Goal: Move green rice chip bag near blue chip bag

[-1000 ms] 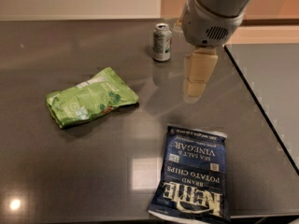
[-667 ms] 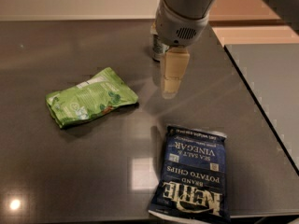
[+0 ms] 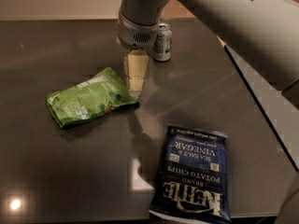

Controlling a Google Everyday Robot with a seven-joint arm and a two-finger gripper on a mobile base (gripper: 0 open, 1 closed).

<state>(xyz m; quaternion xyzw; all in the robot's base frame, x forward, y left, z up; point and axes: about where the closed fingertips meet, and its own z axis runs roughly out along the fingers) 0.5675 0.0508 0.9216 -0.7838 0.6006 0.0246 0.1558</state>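
The green rice chip bag lies flat on the dark table at the left of centre. The blue chip bag lies flat near the table's front edge, to the right and nearer than the green bag, with a gap between them. My gripper hangs from the grey arm at the top centre, with pale fingers pointing down. It is just to the right of the green bag's upper right corner and holds nothing.
A silver-green drink can stands upright behind the gripper, partly hidden by the arm. The dark table has its right edge running diagonally at the right, with a lower grey surface beyond it.
The arm and gripper have moved left, from in front of the can toward the green bag's right corner. Both bags and the can have not moved.
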